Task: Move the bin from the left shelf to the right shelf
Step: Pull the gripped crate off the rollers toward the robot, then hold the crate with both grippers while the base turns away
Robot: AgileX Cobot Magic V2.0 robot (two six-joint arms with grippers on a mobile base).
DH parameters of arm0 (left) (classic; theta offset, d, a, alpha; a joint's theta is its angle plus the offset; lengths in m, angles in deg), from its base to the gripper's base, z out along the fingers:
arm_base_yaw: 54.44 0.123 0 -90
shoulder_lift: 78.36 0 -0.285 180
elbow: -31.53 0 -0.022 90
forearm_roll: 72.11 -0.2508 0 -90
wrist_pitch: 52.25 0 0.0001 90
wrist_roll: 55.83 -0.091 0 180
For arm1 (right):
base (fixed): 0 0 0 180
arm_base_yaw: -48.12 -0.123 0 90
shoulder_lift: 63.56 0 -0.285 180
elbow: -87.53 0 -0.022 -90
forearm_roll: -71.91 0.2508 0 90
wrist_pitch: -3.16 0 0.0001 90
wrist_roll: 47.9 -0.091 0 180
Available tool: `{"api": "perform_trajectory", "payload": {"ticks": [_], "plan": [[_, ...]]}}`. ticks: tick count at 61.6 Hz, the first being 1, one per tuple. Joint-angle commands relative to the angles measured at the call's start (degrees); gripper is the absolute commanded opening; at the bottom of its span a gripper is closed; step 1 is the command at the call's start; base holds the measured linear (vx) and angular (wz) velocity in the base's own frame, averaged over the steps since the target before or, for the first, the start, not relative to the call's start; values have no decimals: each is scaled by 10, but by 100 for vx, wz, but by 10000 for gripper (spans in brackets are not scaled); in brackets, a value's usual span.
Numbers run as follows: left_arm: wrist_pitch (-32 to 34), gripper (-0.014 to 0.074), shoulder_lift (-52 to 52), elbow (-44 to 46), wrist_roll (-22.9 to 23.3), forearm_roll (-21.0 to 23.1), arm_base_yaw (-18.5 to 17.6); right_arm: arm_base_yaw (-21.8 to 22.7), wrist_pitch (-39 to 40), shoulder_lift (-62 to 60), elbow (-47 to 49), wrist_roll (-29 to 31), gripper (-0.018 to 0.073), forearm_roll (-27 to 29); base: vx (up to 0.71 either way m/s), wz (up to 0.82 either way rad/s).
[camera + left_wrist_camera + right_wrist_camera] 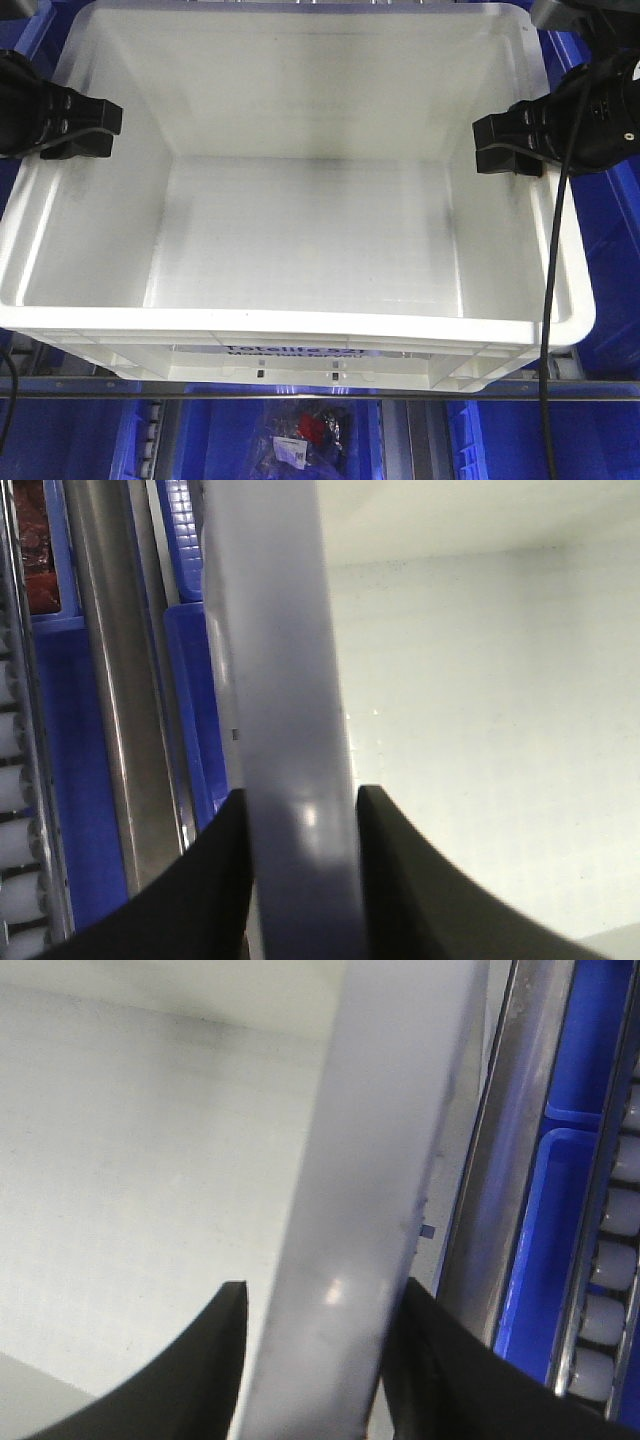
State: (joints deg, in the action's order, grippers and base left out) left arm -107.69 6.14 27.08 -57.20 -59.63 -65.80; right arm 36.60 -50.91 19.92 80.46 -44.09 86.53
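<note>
While my left gripper (88, 128) and right gripper (508, 145) are pinching the side rims of the bin (300, 230), filling mid-frame, I'm risking it tilting and slipping if one gripper is leading.

Empty white bin (300, 230), upright

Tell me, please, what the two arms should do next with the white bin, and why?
Probably hold both arms still, keeping the bin level while the robot itself moves. The left hand and right hand each pinch a side rim of the bin, and blue bins sit close on both sides, so it likely needs to stay level while moving right.
</note>
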Motion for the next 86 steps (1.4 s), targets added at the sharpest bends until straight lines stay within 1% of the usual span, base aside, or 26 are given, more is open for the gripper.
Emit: {"api": "perform_trajectory", "payload": {"ticks": [1,86], "plan": [[49,-8,-29,20,-25,15,-2,4,49,-21,20,6,-4,-9,-8,-3],[49,-8,-29,20,-25,15,-2,4,49,-21,20,6,-4,-9,-14,-5]]}}
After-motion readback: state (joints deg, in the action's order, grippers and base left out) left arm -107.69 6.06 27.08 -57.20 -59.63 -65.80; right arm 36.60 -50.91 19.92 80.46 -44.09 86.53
